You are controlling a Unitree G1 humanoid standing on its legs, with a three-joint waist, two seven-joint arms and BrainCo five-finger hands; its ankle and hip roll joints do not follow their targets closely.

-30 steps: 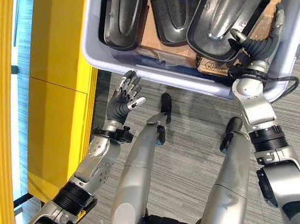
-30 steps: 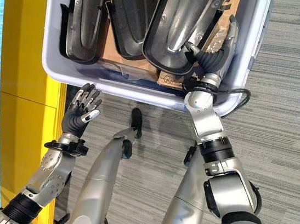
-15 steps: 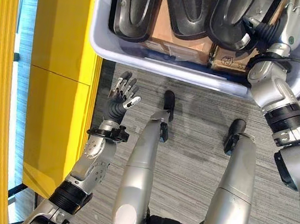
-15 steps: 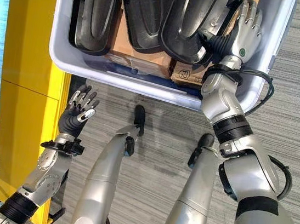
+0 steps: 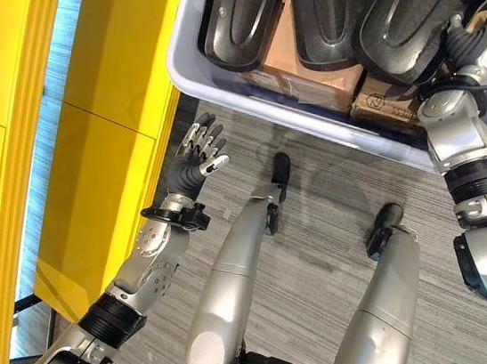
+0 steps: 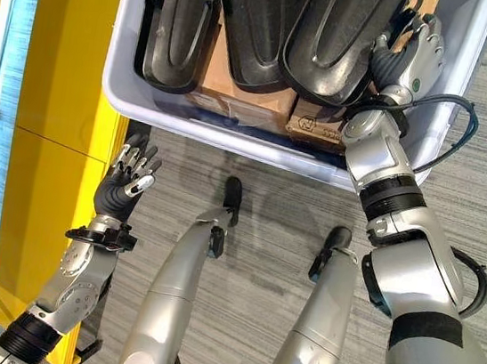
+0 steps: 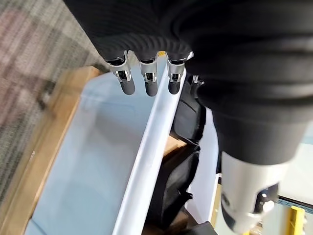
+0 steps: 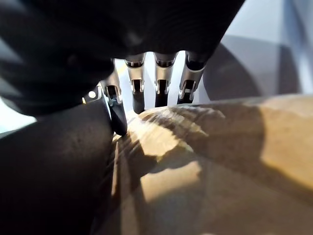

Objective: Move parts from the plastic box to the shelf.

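Right hand [image 6: 416, 66] seen in eye views inside plastic box [image 6: 124, 99], against rightmost black part [image 6: 339, 37]; hold cannot be told. Left hand [image 5: 195, 153] raised, fingers relaxed, nothing held. Right wrist view: fingers [image 8: 161, 88] extended over cardboard [image 8: 205, 161]. All three parts judged unmoved; shelf transfer outstanding.

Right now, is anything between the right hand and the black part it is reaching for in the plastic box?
Nothing visible. The right hand is inside the plastic box, right against the edge of the rightmost black part, with brown cardboard beneath its fingers. The left hand hangs outside the box, idle.
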